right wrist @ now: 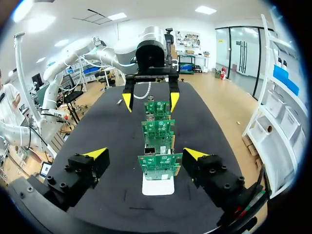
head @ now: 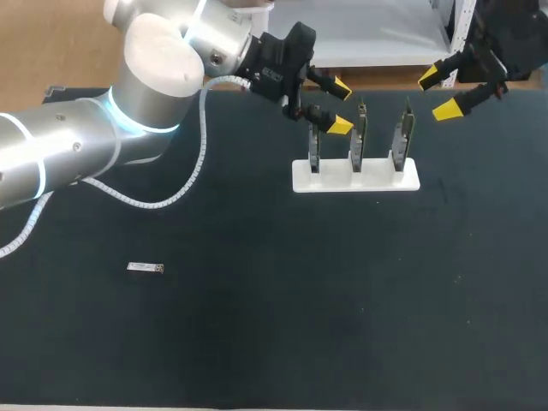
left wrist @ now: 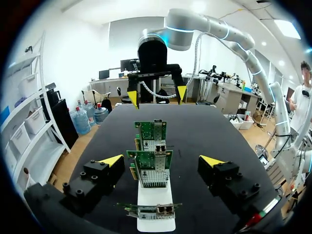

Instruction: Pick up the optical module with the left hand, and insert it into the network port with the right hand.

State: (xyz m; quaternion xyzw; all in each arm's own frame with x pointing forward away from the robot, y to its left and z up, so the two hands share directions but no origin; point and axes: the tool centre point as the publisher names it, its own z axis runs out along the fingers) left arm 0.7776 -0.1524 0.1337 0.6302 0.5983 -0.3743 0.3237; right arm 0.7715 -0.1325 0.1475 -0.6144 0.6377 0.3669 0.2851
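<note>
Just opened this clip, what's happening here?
Nothing is held yet. The left gripper and the right gripper are both open and empty, at opposite ends of the white stand with its three upright network cards. The optical module lies alone on the black table, well away from both.

Black table (head: 257, 325): matte, a few faint pale specks scattered about, filling most of head view. White base (head: 377, 181): flat rectangular slab, lying on table toward far side, right of middle, long side running left to right. Seen end-on in both wrist views, one short end toward each camera.
</note>
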